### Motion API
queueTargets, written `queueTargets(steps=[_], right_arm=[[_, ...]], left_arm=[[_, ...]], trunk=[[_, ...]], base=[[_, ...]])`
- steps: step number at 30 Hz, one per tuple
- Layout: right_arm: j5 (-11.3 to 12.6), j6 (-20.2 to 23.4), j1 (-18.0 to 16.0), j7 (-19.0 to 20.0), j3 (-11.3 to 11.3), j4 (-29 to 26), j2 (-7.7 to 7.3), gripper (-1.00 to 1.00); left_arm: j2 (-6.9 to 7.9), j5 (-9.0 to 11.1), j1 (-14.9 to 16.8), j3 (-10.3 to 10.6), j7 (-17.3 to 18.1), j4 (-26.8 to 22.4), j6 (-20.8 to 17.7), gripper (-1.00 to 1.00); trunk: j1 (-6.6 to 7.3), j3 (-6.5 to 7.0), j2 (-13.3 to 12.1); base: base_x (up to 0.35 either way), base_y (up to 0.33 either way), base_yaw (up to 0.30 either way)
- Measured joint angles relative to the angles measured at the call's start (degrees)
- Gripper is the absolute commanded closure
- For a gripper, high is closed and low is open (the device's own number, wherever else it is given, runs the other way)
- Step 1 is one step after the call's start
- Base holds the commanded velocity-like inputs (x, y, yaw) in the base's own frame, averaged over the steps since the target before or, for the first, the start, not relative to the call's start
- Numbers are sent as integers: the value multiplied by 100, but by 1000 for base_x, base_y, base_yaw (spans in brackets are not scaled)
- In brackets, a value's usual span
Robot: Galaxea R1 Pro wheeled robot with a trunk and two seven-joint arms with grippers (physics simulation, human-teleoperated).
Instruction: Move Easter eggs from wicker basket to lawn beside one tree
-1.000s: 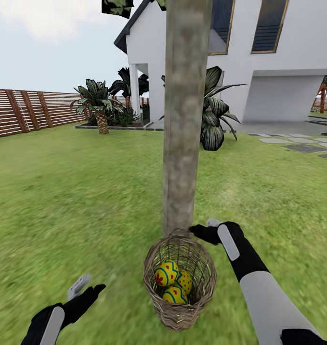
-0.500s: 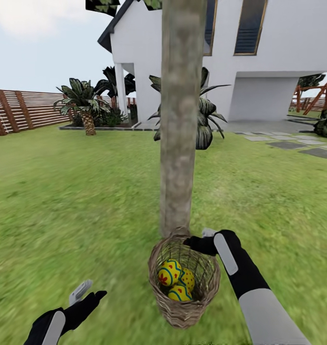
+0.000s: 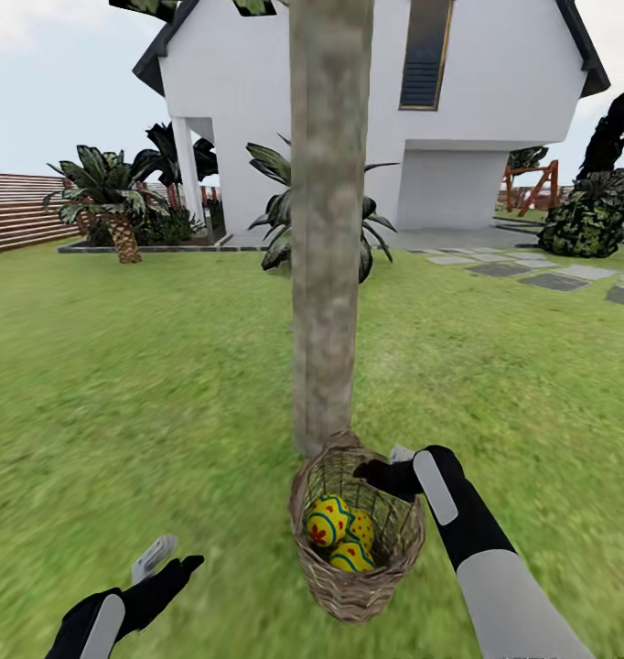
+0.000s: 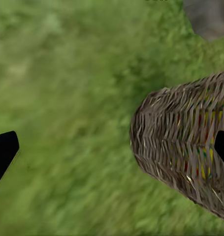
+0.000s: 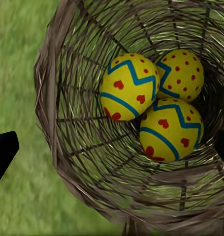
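Wicker basket (image 3: 356, 540) at the tree (image 3: 326, 229) base holds three Easter eggs (image 5: 151, 105). Right gripper (image 3: 378, 474) is spread wide over the basket, empty; left gripper (image 3: 170, 563) spread wide, empty.

The head view has swung rightward, and the wicker basket (image 3: 356, 540) sits slightly higher.

Yellow blue-zigzagged eggs (image 5: 151, 105), brown basket (image 5: 57, 123)

basket (image 3: 356, 586) mouth open above | trunk (image 3: 326, 229) touching far rim | lawn (image 3: 147, 394) free elsewhere
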State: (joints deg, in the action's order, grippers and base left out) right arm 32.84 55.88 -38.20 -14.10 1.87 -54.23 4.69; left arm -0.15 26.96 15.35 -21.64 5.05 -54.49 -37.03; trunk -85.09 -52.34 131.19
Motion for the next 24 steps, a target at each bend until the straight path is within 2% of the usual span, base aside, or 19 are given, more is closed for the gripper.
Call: queueTargets(steps=[11, 14, 18, 21, 24], right_arm=[[52, -2, -8, 27, 35, 242, -17, -100], [178, -1, -7, 30, 33, 316, -32, -100], [200, -99, -103, 125, -59, 427, -15, -100], [197, -197, -199, 221, -62, 523, -14, -100], [197, -294, -296, 317, -62, 619, -14, -100]], left_arm=[[-1, -33, -1, 7, 1, 1, 0, -100], [-6, -38, -1, 8, 1, 2, 1, -100], [68, 70, 48, -52, -6, -34, -94, -100], [68, 170, 48, -51, -7, -34, -191, -100], [68, 177, 48, -51, -8, -34, -267, -100]], trunk=[[1, 0, 0], [2, 0, 0], [-1, 0, 0], [-1, 0, 0], [-1, 0, 0]], base=[[223, 213, -63], [274, 156, -5], [0, 0, 0], [0, 0, 0], [0, 0, 0]])
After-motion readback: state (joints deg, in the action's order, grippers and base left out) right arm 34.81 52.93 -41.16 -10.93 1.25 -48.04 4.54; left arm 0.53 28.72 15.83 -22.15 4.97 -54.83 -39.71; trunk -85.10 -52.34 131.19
